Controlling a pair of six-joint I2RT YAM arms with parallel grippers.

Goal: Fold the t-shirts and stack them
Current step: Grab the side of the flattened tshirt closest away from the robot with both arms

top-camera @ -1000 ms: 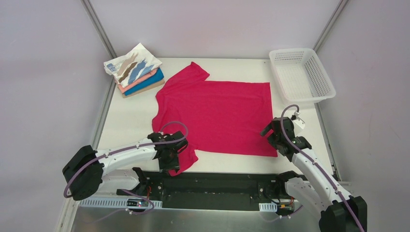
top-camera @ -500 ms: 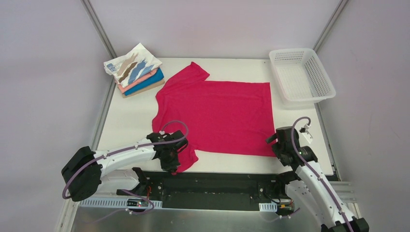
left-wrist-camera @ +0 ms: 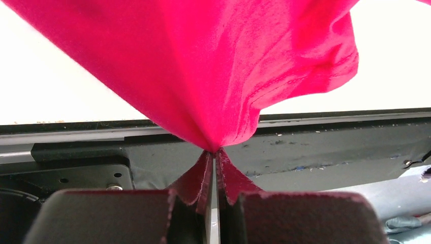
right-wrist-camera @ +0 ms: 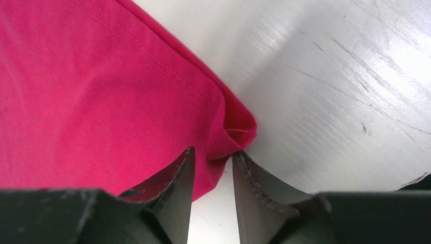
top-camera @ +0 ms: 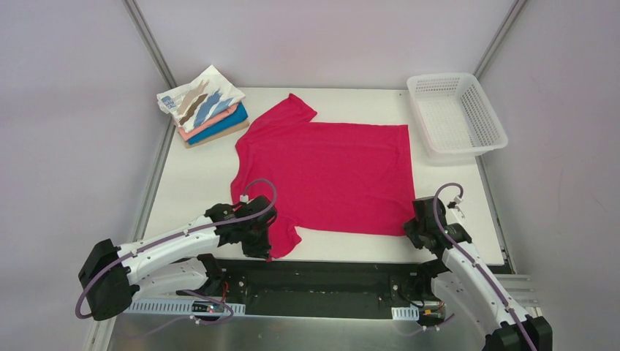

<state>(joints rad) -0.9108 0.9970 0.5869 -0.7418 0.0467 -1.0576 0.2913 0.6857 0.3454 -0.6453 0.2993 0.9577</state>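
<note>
The crimson-pink t-shirt (top-camera: 325,175) lies spread flat on the white table (top-camera: 194,186). My left gripper (top-camera: 265,245) is shut on its near-left sleeve, and in the left wrist view the cloth (left-wrist-camera: 203,66) hangs bunched from the pinched fingertips of that gripper (left-wrist-camera: 213,151). At the shirt's near-right hem corner (right-wrist-camera: 239,129) sits my right gripper (top-camera: 409,224). In the right wrist view this gripper (right-wrist-camera: 212,155) stands narrowly open, with the corner between the tips. Folded t-shirts (top-camera: 205,110) are stacked at the far left, the white streaked one on top.
A white mesh basket (top-camera: 439,77) stands at the far right corner. The black base rail (top-camera: 322,281) runs along the near table edge below both arms. Metal frame posts rise at both far corners.
The left gripper shut on the sleeve and lifted it slightly. The right gripper moved down to the hem corner, and its jaws narrowed around it.
</note>
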